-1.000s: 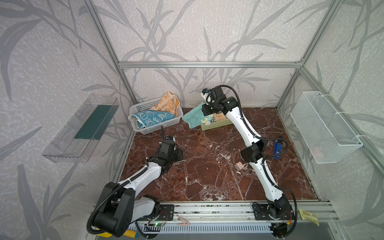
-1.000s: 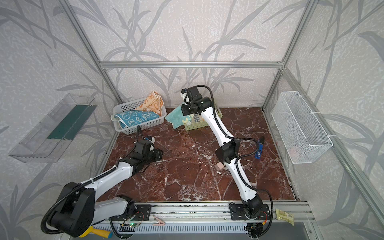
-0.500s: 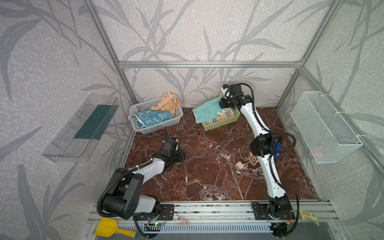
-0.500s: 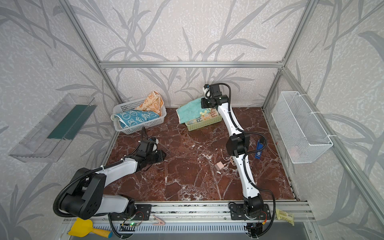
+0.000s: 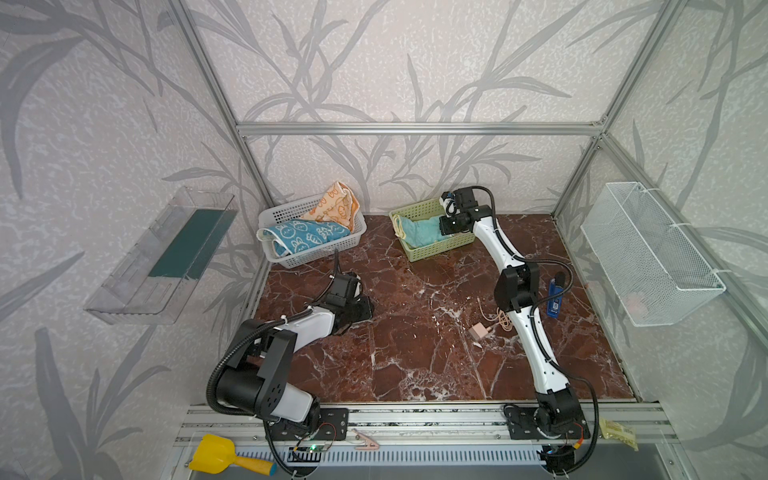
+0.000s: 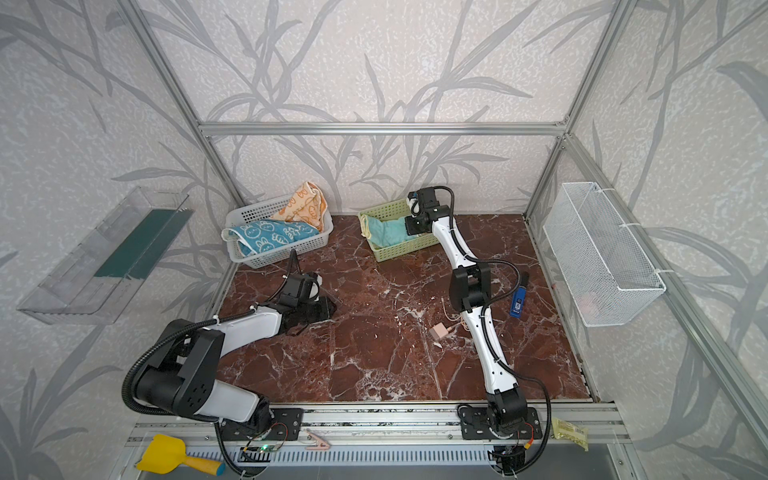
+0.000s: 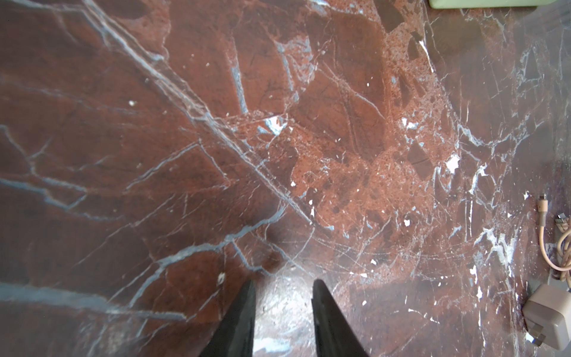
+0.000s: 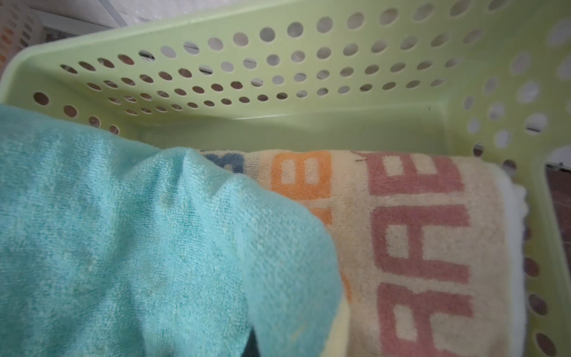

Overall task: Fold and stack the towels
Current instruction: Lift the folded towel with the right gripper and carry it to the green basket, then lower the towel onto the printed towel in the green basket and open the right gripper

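Red marble tabletop [image 7: 185, 123] lies bare under my left gripper [image 7: 282, 286], jaws apart. My right gripper [image 5: 449, 225] is clamped on the teal towel [image 8: 123, 231] in the green basket [image 8: 278, 117], over the lettered towel [image 8: 417, 231]. The blue bunny towel [image 5: 303, 237] and orange bunny towel [image 5: 336, 205] sit in the white basket [image 5: 316, 253] by the leaf-papered wall [image 5: 415, 166].

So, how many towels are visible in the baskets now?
4: a blue bunny towel and an orange bunny towel in the white basket; a turquoise towel over a lettered towel in the green basket. Others may lie hidden beneath.
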Tool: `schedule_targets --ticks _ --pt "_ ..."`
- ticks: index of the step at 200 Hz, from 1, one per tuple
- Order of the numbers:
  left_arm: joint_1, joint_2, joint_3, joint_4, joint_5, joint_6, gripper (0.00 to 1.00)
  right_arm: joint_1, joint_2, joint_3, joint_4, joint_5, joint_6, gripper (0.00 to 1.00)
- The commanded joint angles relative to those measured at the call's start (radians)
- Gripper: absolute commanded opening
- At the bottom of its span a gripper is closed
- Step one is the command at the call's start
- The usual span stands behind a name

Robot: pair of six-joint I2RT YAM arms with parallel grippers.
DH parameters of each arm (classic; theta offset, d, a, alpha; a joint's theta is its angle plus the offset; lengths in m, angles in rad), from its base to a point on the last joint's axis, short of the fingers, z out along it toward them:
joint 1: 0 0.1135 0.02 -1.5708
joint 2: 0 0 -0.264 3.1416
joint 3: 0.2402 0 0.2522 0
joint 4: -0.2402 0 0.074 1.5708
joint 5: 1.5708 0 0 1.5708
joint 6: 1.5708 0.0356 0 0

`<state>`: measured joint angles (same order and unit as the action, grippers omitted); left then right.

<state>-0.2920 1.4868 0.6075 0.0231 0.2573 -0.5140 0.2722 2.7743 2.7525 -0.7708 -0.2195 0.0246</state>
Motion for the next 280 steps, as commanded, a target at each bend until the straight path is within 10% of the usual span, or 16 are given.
schedule_targets --ticks 1,74,194,221,280 --pt "0.005 0.015 0.029 -0.008 0.006 -0.001 0.33 -0.005 -0.072 -0.058 -0.042 0.024 -0.022 0.00" --pt "0.005 0.013 0.041 -0.013 0.021 0.014 0.32 0.062 -0.298 -0.418 -0.037 0.157 0.094 0.00" --pt "0.005 0.020 0.056 -0.036 0.025 0.034 0.32 -0.003 -0.172 -0.065 -0.227 0.077 -0.120 0.00" --pt "0.004 0.025 0.073 -0.059 0.019 0.041 0.32 -0.032 -0.114 -0.002 -0.246 0.093 -0.066 0.57" --pt "0.005 0.035 0.120 -0.091 0.006 0.061 0.32 -0.039 -0.254 -0.097 -0.178 0.220 -0.039 0.68"
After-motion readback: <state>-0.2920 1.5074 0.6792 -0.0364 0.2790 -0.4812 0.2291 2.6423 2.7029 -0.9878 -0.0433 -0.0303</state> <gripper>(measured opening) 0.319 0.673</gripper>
